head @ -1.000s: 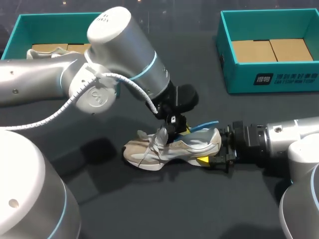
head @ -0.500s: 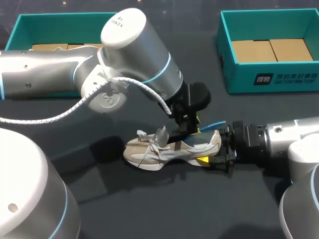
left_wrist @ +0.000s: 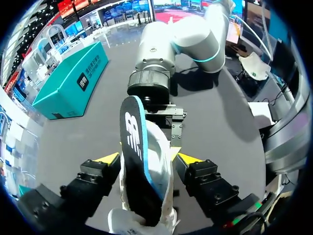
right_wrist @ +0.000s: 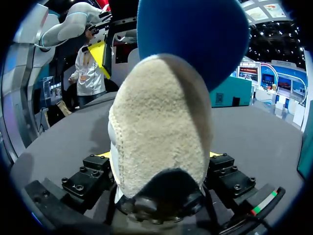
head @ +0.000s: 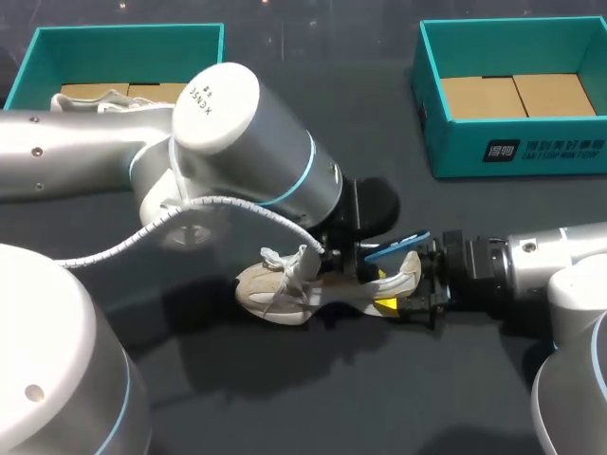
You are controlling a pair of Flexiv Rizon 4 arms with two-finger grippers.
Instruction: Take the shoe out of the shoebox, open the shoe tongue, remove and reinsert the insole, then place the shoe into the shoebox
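Shoe (head: 285, 284) is out on the dark table (head: 285, 408), near the middle. It lies on its sole with the toe pointing left and the heel pointing right, laces flopped loose over the front.

The right gripper (head: 417, 284) comes in low from the right and is clamped on the heel. In the right wrist view the fuzzy beige heel of the shoe (right_wrist: 161, 122) fills the gap between the fingers. Only slivers of yellow peek out on either side of the right gripper (right_wrist: 159, 156), so it's got the shoe pinched from both sides.

The left arm reaches across from the left and hangs right over the shoe's opening. The left gripper (head: 346, 261) points down at it. The insole (head: 394, 245) sticks out of the back of the shoe, blue edge up, slanting up and right over the heel.

From the left wrist, the insole (left_wrist: 134, 147) stands on edge between the fingers. Its dark face is against one yellow tip, and the shoe's white lining (left_wrist: 161, 152) is against the other. So the left gripper (left_wrist: 146, 157) looks part open around the insole right where it leaves the shoe.

Two teal shoeboxes sit well away from all this. One shoebox (head: 123, 43) is far left and the other shoebox (head: 512, 156) is far right, both open with brown cardboard inside.
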